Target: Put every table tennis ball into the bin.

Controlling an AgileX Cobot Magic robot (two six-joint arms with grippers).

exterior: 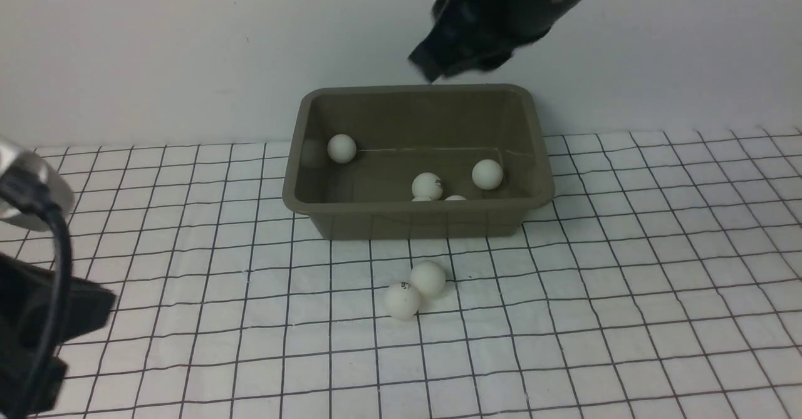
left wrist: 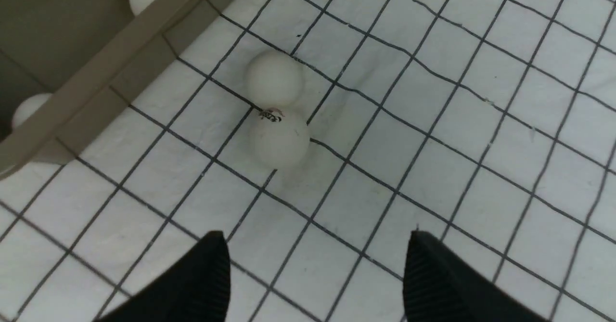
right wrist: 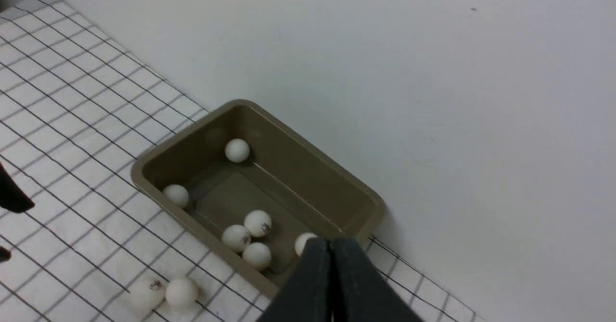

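Scene: white counter [exterior: 626, 281] ruled w/ a dark grid, pale wall [exterior: 156, 49] behind.
Bin [exterior: 376, 209]: olive-grey tub, upright at the back of the counter, close to the wall.
In the Bin: six balls [right wrist: 258, 223] by the right wrist view's count. One sits alone by the far wall, one in a corner, four are bunched toward the other end. One of those four is partly hidden behind the Right pincer.
On the counter: two loose balls [exterior: 428, 278] just in front of the Bin's near wall, touching each other. The nearer one [exterior: 402, 299] shows a small dark logo.
Left pincer [left wrist: 316, 238]: jaws apart, nothing betw. them. It is over the counter, short of the loose pair, not touching either.
Right pincer [right wrist: 331, 241]: jaws pressed together, empty. It is up in the air above the Bin's far rim, blurred in the front view.
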